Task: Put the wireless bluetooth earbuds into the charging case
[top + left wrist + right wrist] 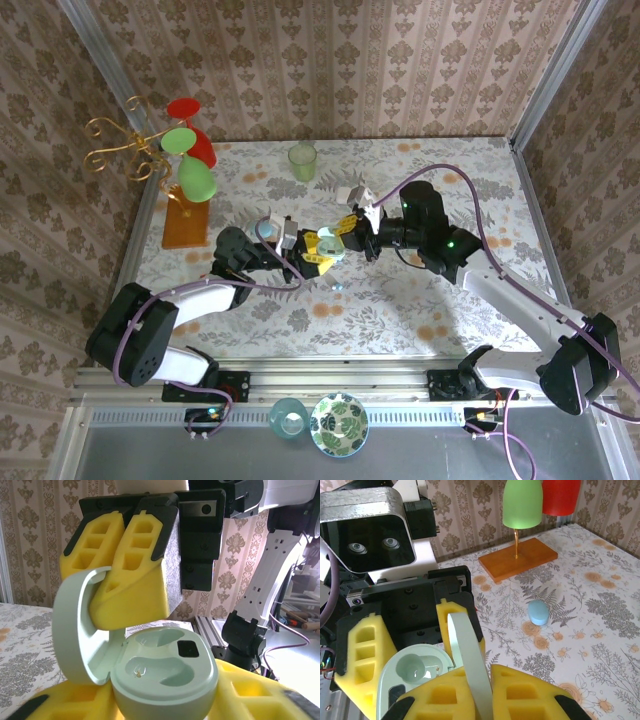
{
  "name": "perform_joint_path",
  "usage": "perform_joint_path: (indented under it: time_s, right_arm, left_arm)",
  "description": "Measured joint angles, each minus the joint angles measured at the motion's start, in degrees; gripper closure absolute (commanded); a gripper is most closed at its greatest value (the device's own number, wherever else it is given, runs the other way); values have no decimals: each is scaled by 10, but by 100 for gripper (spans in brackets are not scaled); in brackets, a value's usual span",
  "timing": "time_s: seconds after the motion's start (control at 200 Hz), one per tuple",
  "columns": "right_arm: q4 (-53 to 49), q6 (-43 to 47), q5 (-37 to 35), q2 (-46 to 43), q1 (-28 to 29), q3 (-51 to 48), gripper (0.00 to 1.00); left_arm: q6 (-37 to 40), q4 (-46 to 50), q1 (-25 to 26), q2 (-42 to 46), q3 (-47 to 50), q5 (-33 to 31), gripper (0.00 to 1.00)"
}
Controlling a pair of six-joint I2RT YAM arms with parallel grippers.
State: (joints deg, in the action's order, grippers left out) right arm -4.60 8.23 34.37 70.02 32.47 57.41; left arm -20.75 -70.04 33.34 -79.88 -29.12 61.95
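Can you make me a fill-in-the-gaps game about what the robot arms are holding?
1. The left gripper and right gripper hold a charging case that is light ___ in colour.
2. Its lid is ___, not shut.
3. Both sockets inside it are ___.
4. The small case lying alone on the table is ___.

Missing words: green, open, empty, blue.

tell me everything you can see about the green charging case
The charging case is a pale green, smooth plastic pebble, hinged open. Its lid stands up at one side. The base shows two empty earbud wells, one with a small gold contact, and a dark square recess. The left pincer clamps the base; the right pincer pinches the lid.
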Motion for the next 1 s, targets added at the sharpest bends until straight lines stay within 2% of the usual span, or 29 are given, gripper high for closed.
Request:
perform_joint_path:
  time_s: [0.085, 0.395, 0.66, 1.0]
  right_arm:
    - [0, 1, 2, -2, 1, 0, 97]
    - [14, -1, -11, -18, 3, -1, 97]
    - [32, 4, -54, -32, 10, -14, 96]
    - [31, 10, -60, -32, 12, -15, 96]
  left_arm:
    - [-2, 2, 0, 0, 0, -5, 41]
    - [-9, 2, 0, -1, -5, -16, 26]
    - [-24, 2, 0, -11, -14, -29, 30]
    - [-28, 2, 0, -11, -16, -30, 36]
